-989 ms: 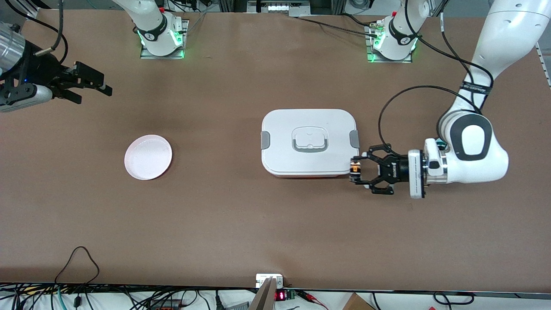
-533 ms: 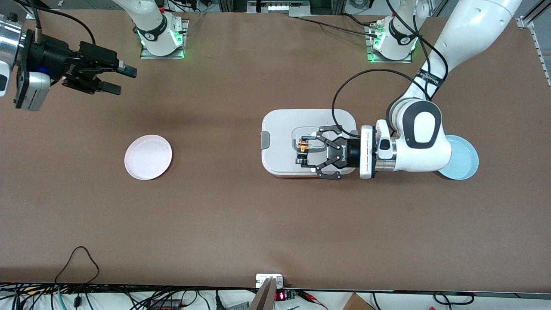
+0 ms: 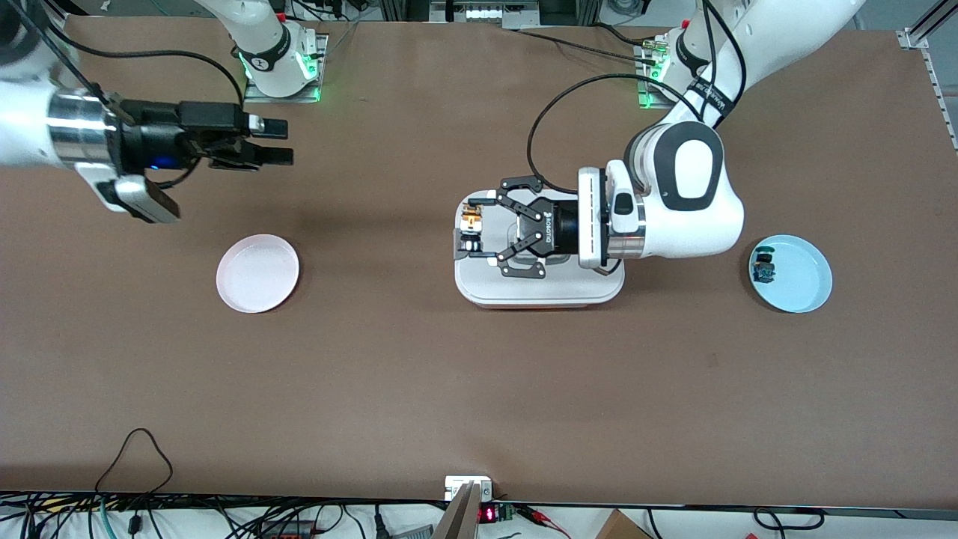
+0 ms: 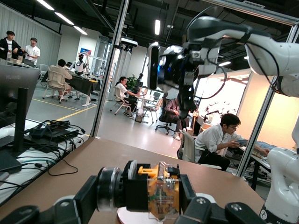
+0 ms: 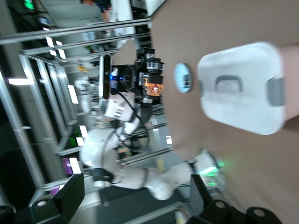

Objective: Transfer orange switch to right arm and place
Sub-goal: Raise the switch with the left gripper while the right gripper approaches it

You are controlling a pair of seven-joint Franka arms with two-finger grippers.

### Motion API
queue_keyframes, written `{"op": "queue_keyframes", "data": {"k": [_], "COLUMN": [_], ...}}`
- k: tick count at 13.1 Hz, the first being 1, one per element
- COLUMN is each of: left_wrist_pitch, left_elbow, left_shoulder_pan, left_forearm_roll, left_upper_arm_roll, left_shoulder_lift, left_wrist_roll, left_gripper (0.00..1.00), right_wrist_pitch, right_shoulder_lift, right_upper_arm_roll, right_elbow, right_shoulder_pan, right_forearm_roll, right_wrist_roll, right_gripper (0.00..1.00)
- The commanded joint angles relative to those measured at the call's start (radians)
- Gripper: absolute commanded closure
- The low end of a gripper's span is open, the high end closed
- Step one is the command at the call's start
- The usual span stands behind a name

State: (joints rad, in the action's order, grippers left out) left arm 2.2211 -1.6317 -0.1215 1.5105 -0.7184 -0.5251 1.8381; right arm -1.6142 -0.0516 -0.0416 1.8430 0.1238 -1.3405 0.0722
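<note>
You are looking at the carry toward the handover: the left tool [image 3: 473,232] is clamped on the orange switch [image 3: 471,220] and is holding it in the air over the white lidded box [image 3: 539,288], above the box's end toward the right arm. In the left wrist view the switch [image 4: 161,189] is sitting square between the fingers, its circuit face outward.

Nearest the front camera, the brown bench [image 3: 479,389] is lying bare. Farther in, the pink plate [image 3: 257,272] is sitting toward the right arm's end, the box mid-bench, and the blue plate [image 3: 792,273] toward the left arm's end, a small blue-topped part [image 3: 764,267] lying on it.

Farther still, the right tool [image 3: 269,144] is hanging over bare bench with its fingers apart, pointing toward the switch.

Next, I judge, you are needing both tools brought together so the right fingers can straddle the switch before the left lets go; the pink plate looks the likely drop spot.

Around the bench, an open office with seated people is showing.
</note>
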Motion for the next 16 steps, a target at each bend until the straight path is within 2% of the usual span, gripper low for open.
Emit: {"op": "queue_keyframes", "data": {"k": [1,5,9,11,16], "left_wrist_pitch": [0.008,0.006,0.006,0.005,0.005], "left_elbow": [-0.027,-0.028,-0.027,-0.027,-0.027], "left_shoulder_pan": [-0.012,-0.012,-0.012,-0.012,-0.010], "left_forearm_roll": [0.036,0.036,0.033,0.033,0.033], "left_upper_arm_roll": [-0.016,-0.016,-0.024,-0.024,-0.024], "left_shoulder_lift": [0.020,0.019,0.019,0.019,0.019], "left_wrist_roll": [0.030,0.032,0.032,0.032,0.032], "left_gripper": [1.00,1.00,1.00,1.00,1.00], "right_wrist_pitch": [-0.015,-0.019,-0.072,-0.072,-0.186], "right_shoulder_lift": [-0.017,-0.108,-0.178,-0.214,-0.211], "right_upper_arm_roll": [0.002,0.003,0.003,0.003,0.003], "right_elbow": [0.059,0.062,0.059,0.061,0.050], "right_shoulder_pan": [0.017,0.083,0.170,0.207,0.312], "right_forearm_roll": [-0.077,-0.202,-0.239,-0.345,-0.455], "right_wrist_roll": [0.078,0.106,0.179,0.184,0.182], "right_gripper": [0.00,0.00,0.00,0.00,0.00]}}
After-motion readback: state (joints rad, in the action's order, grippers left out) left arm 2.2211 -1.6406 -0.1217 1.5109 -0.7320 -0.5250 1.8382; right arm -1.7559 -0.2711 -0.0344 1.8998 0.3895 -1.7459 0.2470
